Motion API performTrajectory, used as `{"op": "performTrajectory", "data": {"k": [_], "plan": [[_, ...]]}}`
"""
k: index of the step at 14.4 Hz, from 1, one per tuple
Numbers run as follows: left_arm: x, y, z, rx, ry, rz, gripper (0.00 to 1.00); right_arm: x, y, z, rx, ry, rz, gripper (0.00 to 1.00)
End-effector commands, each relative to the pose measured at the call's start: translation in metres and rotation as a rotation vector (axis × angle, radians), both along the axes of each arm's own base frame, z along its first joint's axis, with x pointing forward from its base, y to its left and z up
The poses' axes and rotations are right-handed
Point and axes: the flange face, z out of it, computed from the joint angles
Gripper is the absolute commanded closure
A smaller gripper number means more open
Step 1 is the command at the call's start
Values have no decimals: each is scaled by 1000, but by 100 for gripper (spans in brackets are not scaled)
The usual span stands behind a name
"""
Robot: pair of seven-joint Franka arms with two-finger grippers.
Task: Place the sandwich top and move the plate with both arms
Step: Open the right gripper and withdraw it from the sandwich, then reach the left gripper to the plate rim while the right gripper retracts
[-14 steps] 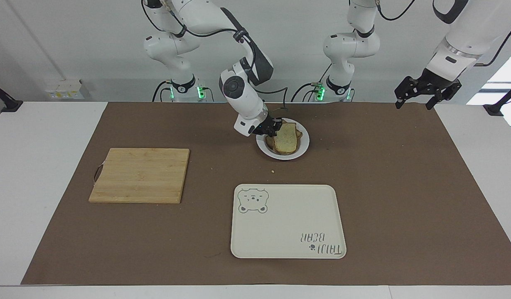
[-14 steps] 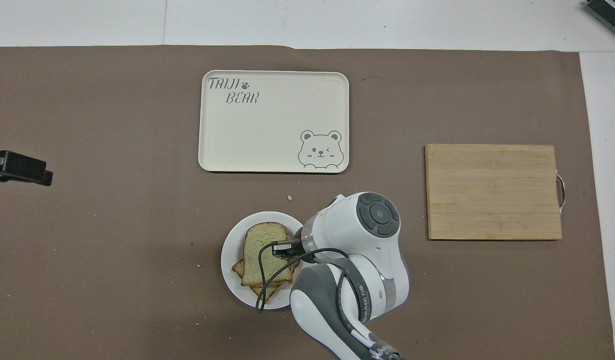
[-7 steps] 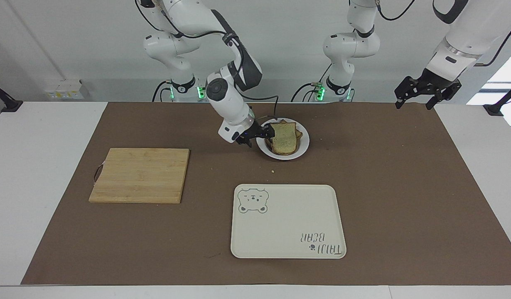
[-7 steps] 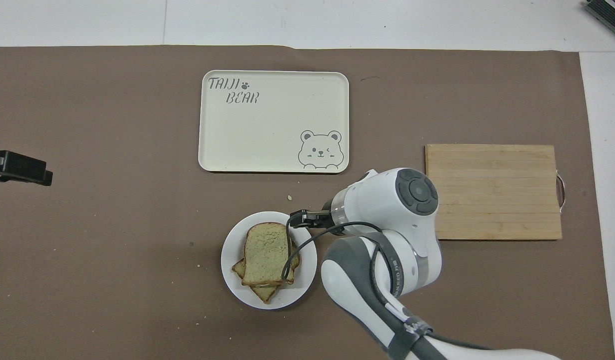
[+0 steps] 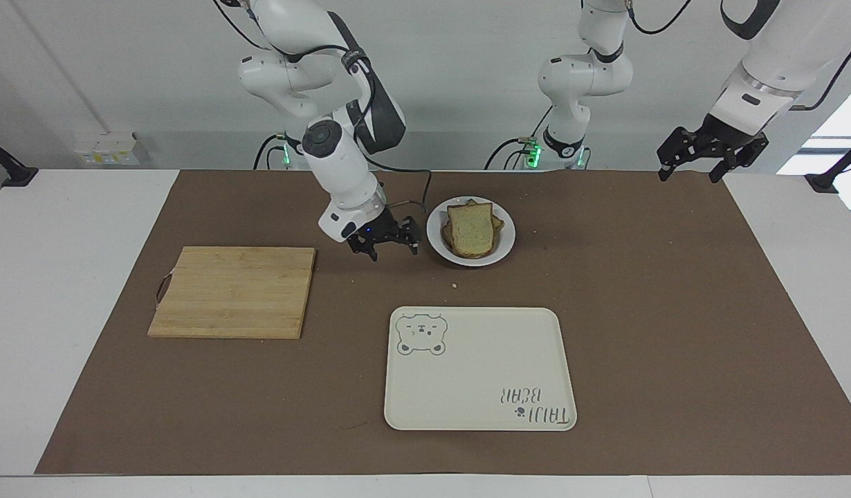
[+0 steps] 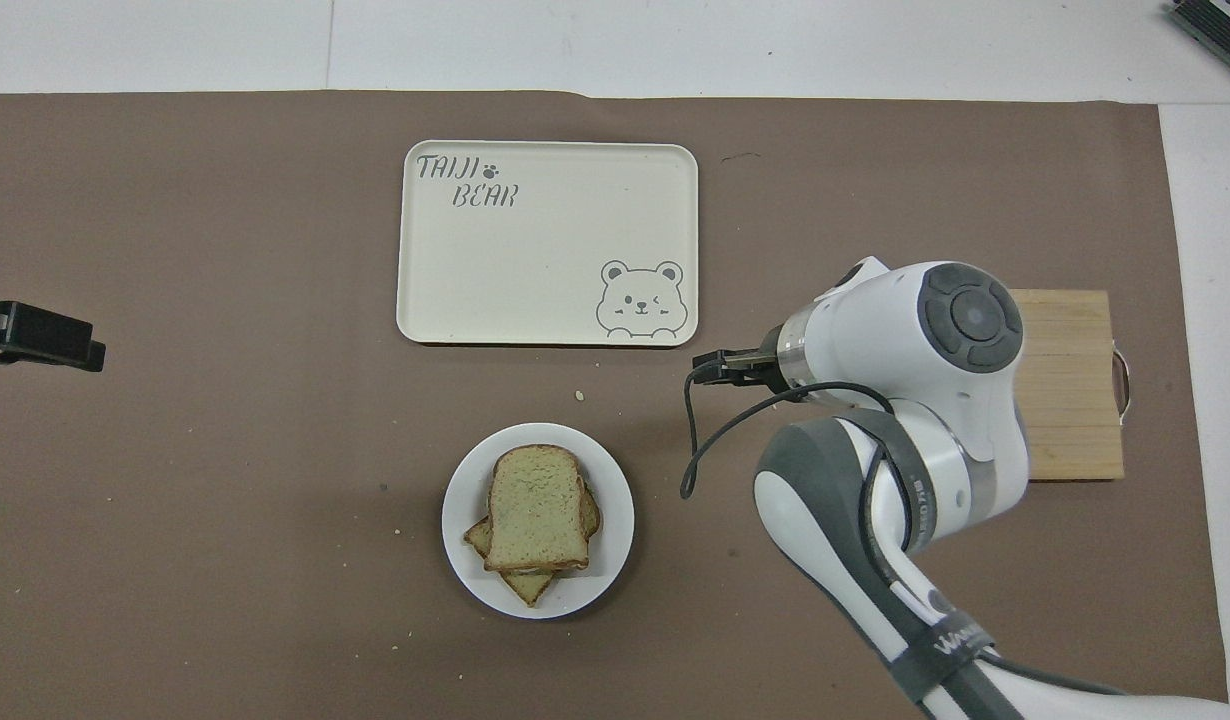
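Withdrawn from the small round white plate (image 5: 470, 235) over the past second, our right arm's black two-finger pincer (image 5: 391, 244) now hangs well above the brown mat (image 5: 640, 311), between the plate and the pale wooden cutting board (image 5: 233, 292), its fingers spread and holding nothing. We see the sandwich top (image 5: 471, 229), a plain speckled bread slice with brown crust, lying flat on the stack of slices on that plate, no pincer touching it. In the overhead view the slice (image 6: 536, 508) sits a little askew over the bread beneath, whose corners poke out around it. Plate and stack stand near the robots' edge of the bench (image 5: 79, 221), about midway between the two arm bases. Farther from the robots lies the rectangular cream tray with a bear drawing (image 5: 479, 368); a few crumbs dot the mat between tray and plate. Our left arm waits, its black pincer (image 5: 710, 153) raised over the mat at its own end of the bench, fingers apart and gripping nothing.
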Motion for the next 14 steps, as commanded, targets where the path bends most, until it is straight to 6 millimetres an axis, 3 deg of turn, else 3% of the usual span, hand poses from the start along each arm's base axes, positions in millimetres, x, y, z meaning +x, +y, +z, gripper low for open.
{"op": "performTrajectory", "data": {"k": [1,4,6,8,11,13,14], "plan": [[-7,1,1,7,4,-9,0,14,-32,37,-93,-8,6,0],[-9,-12,4,6,-4,-23,0,16,-38,72,-107,12,3,0],[-11,-19,-2,-40,10,-25,0,7,-45,96,-115,13,-5,0],[-15,-26,-27,-90,27,-35,0,-3,-67,126,-120,-7,-39,0],[-20,-44,-83,-189,12,-56,0,-18,-86,161,-122,-40,-74,0],[-27,-51,-108,-267,18,-37,0,-18,-97,175,-122,-46,-94,0],[-28,-53,-115,-293,9,-48,0,-18,-99,191,-121,-47,-96,0]]}}
